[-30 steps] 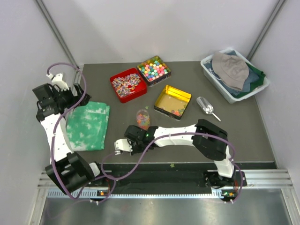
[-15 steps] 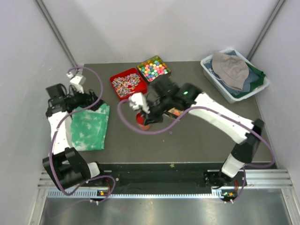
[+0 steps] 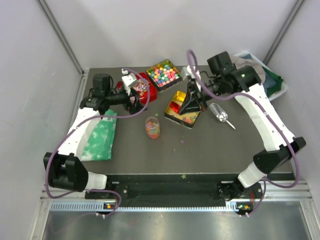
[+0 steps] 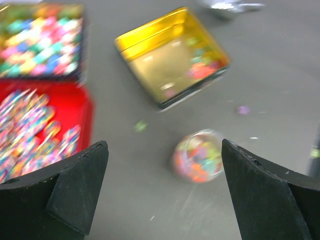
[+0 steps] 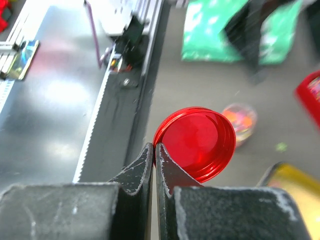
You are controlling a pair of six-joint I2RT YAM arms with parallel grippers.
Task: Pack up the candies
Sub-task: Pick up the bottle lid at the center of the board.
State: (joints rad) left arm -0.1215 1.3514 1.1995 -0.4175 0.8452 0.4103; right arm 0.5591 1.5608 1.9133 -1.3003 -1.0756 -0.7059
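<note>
The candies are tiny glossy pieces, some in a small clear jar [image 3: 152, 127] standing open mid-table and some in the gold tin [image 3: 181, 97]. The jar also shows in the left wrist view [image 4: 197, 156] and the right wrist view [image 5: 239, 120]. My right gripper [image 3: 191, 102] hangs over the gold tin, shut on the rim of a red screw lid [image 5: 195, 143], and shows closely in the right wrist view [image 5: 154, 147]. My left gripper [image 3: 135, 97] is open and empty above the table beside the red tin, left of and behind the jar. In the left wrist view [image 4: 163, 150] the jar lies between its fingertips.
A red tin [image 3: 145, 95] of striped wrapped sweets and a black tin [image 3: 163, 74] of pastel balls stand at the back. A metal scoop [image 3: 220, 114] lies right of the gold tin. A bin [image 3: 225, 75] of clothes is back right. A green cloth [image 3: 100, 135] lies left.
My right arm swung from the front to the jar, then back right over the gold tin, with the red lid in it. My left arm swung right from the green cloth to the red tin.
</note>
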